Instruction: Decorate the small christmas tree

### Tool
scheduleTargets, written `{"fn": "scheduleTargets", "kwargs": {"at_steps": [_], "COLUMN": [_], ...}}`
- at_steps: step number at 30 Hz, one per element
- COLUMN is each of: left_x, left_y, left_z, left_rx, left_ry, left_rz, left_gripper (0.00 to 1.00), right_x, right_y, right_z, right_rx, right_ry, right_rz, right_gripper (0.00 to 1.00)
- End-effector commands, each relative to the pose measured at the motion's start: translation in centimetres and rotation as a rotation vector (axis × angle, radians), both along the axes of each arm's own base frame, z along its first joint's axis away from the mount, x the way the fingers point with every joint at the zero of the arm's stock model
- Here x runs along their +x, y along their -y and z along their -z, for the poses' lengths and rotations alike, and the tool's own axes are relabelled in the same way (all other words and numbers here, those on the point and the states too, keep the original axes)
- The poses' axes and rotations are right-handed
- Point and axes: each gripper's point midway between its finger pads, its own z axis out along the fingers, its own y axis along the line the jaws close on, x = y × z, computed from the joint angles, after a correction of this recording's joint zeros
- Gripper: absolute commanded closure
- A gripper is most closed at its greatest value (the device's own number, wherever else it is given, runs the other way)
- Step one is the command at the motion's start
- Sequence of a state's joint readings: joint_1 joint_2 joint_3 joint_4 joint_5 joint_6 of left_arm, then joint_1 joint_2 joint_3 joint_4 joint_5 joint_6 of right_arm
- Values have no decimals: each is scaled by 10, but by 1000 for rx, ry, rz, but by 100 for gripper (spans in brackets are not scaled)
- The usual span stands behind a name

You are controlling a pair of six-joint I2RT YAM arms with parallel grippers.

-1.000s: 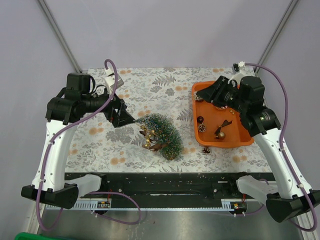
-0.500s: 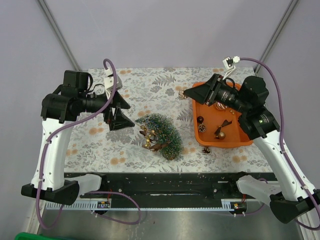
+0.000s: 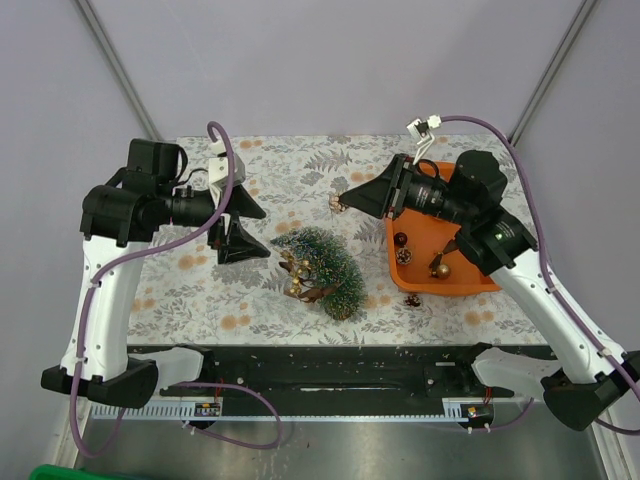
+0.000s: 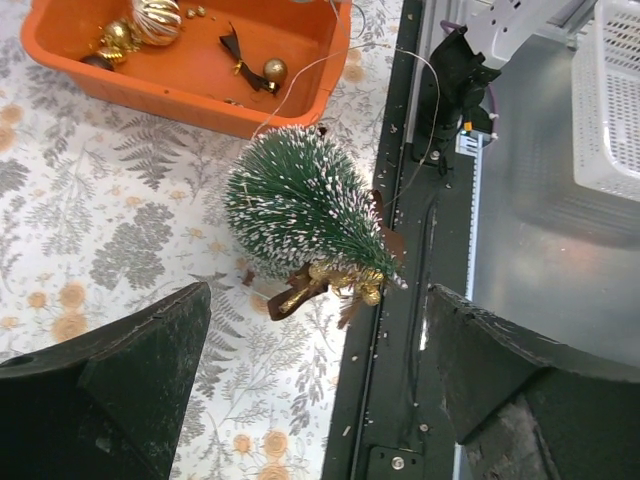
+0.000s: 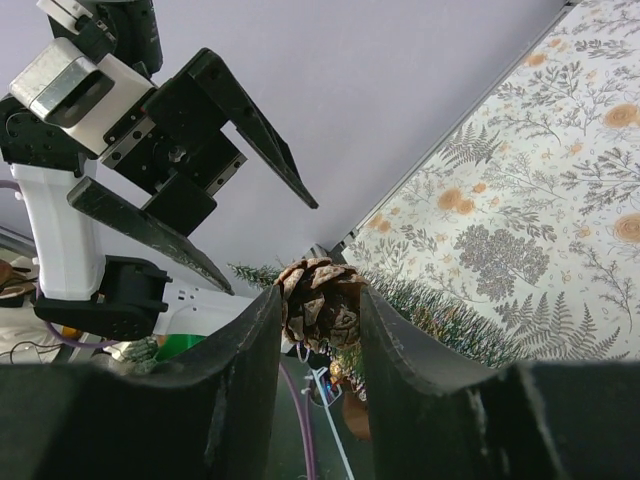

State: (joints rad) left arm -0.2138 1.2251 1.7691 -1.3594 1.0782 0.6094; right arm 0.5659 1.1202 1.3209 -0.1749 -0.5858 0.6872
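Observation:
The small christmas tree (image 3: 322, 266) lies on its side in the middle of the table, its tip pointing left and far. Gold bells and a brown ribbon (image 3: 297, 279) sit on it. My right gripper (image 3: 340, 203) hangs in the air above and beyond the tree, shut on a brown pine cone (image 5: 322, 297). Frosted needles of the tree (image 5: 450, 312) show below the cone. My left gripper (image 3: 246, 226) stands open to the left of the tree's tip, holding nothing. The left wrist view shows the tree (image 4: 298, 205) ahead of the wide-apart fingers (image 4: 120, 380).
An orange tray (image 3: 447, 288) at the right holds a gold ball with a brown bow (image 3: 440, 268) and a small cone (image 3: 404, 256). Another cone (image 3: 411, 299) lies on the cloth beside it. A black rail (image 3: 340, 365) borders the near edge. A white basket (image 4: 612, 90) stands off the table.
My right arm has swung left from over the tray to above the tree, carrying the pine cone. The left gripper has risen slightly.

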Motion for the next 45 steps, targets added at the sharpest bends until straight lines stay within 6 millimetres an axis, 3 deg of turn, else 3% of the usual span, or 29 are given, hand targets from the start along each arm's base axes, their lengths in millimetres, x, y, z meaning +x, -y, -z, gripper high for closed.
{"fn": "scheduleTargets", "kwargs": {"at_steps": [1, 5, 12, 17, 21, 24, 27, 28, 30, 31, 33, 35, 39, 41, 45], "left_x": [-10, -16, -14, -11, -11, -11, -7, -4, 5, 9, 16, 20, 28, 32, 34], "left_y": [7, 12, 4, 3, 2, 0, -4, -6, -13, -16, -20, -24, -31, -33, -34], "left_z": [-3, -2, 22, 20, 12, 3, -9, -13, -16, -17, -16, -15, -17, -16, -9], "left_rx": [-40, -37, 46, 47, 44, 36, 16, 9, 8, 9, 12, 10, 2, 6, 10], "left_ry": [-74, -83, -67, -62, -41, -23, -10, -4, 9, 13, 18, 17, 17, 10, -9], "left_rz": [26, 55, 16, -11, -13, -27, -63, -84, -134, -160, -193, -215, -260, -277, -282], "left_gripper": [10, 15, 13, 12, 2, 1, 1, 1, 1, 1, 1, 1, 1, 1, 1], "right_x": [-4, -3, -13, -5, 9, 25, 49, 64, 93, 108, 132, 148, 160, 162, 159], "right_y": [-5, -13, -21, -15, 5, 25, 55, 75, 112, 132, 160, 173, 172, 170, 165], "right_z": [-25, -13, -26, -23, -18, -14, -2, 5, 29, 46, 98, 149, 250, 282, 321], "right_rx": [42, 26, 34, -15, -87, -156, -255, -301, -354, -369, -423, -511, -699, -737, -777], "right_ry": [71, 49, 78, 99, 116, 129, 96, 70, -36, -110, -262, -379, -568, -624, -699], "right_rz": [-6, -21, -48, 9, 154, 295, 489, 604, 756, 812, 882, 911, 869, 852, 808], "right_gripper": [68, 69, 69, 69, 67, 64, 51, 47, 34, 33, 29, 25, 22, 21, 20]}}
